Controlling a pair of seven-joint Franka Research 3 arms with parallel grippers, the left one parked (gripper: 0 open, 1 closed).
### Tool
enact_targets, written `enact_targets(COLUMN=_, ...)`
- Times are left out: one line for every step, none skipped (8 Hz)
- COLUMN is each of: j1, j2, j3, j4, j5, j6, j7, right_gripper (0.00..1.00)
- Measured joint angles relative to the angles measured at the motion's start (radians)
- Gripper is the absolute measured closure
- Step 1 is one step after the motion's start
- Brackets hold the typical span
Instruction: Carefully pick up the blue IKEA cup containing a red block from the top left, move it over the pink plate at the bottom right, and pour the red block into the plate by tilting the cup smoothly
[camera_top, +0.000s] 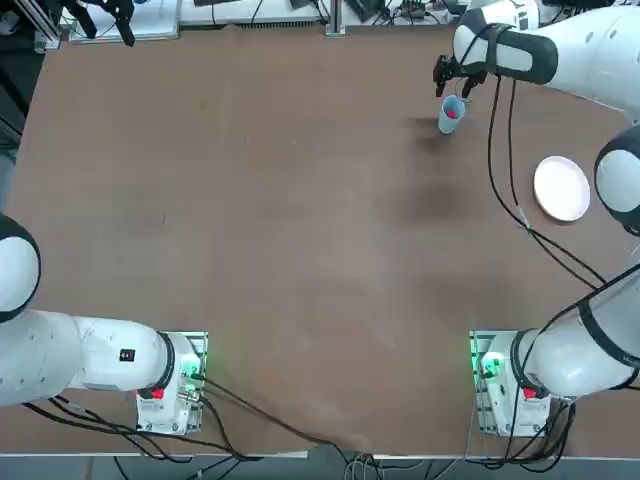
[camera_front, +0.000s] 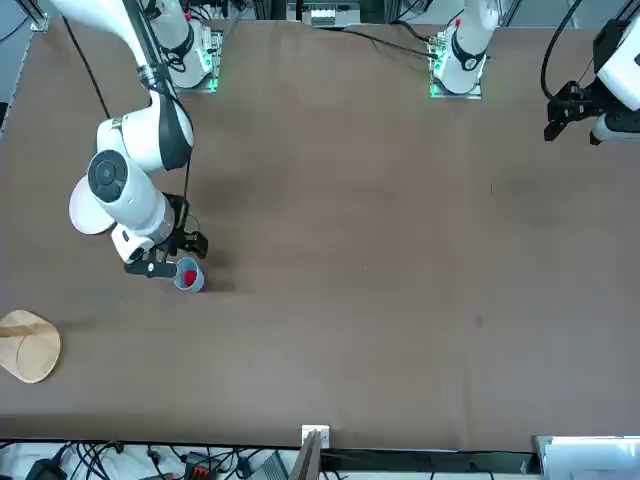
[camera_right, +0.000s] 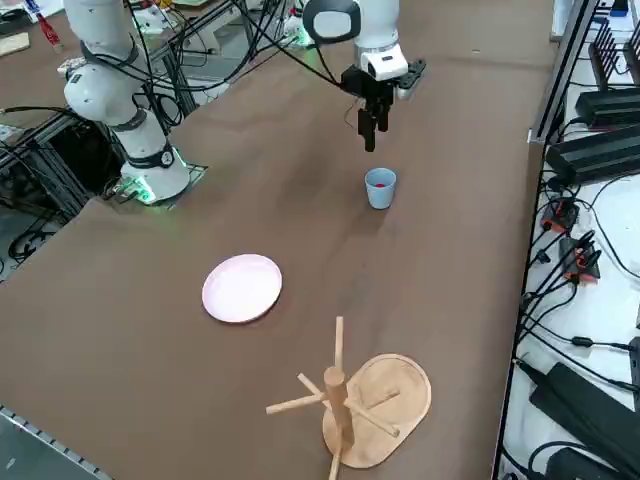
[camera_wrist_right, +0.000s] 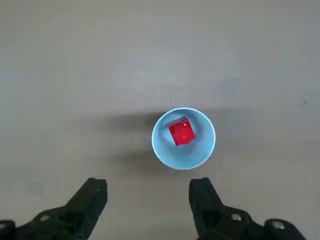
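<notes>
the brown table (camera_top: 300, 250) carries it all. the pink plate (camera_right: 242, 288) lies flat near its right edge. the blue cup (camera_wrist_right: 183, 160) stands upright toward the far right corner, the red block (camera_wrist_right: 182, 132) inside. near the cup hovers the right gripper (camera_wrist_right: 148, 192), jaws spread apart, grasping nothing.

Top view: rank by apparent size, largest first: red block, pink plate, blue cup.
1. Pink plate, largest by far
2. Blue cup, a good deal smaller
3. Red block, smallest, just a speck inside the cup
</notes>
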Motion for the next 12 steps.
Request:
enact_targets(j1=0.0, j2=0.019, j3=0.0, j4=-0.001, j5=-0.001, j6=0.021, j7=0.0, right_gripper=0.0)
enact_targets(j1=0.003, j2=0.04, j3=0.0, j4=-0.001, j5=-0.001, j6=0.04, j7=0.0, right_gripper=0.0)
enact_targets(j1=0.009, j2=0.056, j3=0.0, j4=-0.001, j5=-0.005, j6=0.058, j7=0.0, right_gripper=0.0)
enact_targets(j1=0.016, j2=0.067, j3=0.0, j4=-0.001, j5=-0.014, j6=0.068, j7=0.001, right_gripper=0.0)
enact_targets(j1=0.018, j2=0.078, j3=0.0, j4=-0.001, j5=-0.02, j6=0.079, j7=0.002, right_gripper=0.0)
enact_targets(j1=0.019, j2=0.087, j3=0.0, j4=-0.001, j5=-0.028, j6=0.089, j7=0.003, right_gripper=0.0)
enact_targets(j1=0.019, j2=0.093, j3=-0.002, j4=-0.001, j5=-0.035, j6=0.093, j7=0.004, right_gripper=0.0)
enact_targets(j1=0.019, j2=0.098, j3=-0.004, j4=-0.001, j5=-0.039, j6=0.096, j7=0.004, right_gripper=0.0)
enact_targets(j1=0.019, j2=0.104, j3=-0.005, j4=-0.001, j5=-0.043, j6=0.1, j7=0.004, right_gripper=0.0)
enact_targets(j1=0.019, j2=0.11, j3=-0.005, j4=-0.001, j5=-0.047, j6=0.106, j7=0.004, right_gripper=0.0)
enact_targets(j1=0.019, j2=0.117, j3=-0.005, j4=-0.001, j5=-0.049, j6=0.119, j7=0.004, right_gripper=0.0)
enact_targets(j1=0.019, j2=0.125, j3=-0.005, j4=-0.001, j5=-0.051, j6=0.133, j7=0.007, right_gripper=0.0)
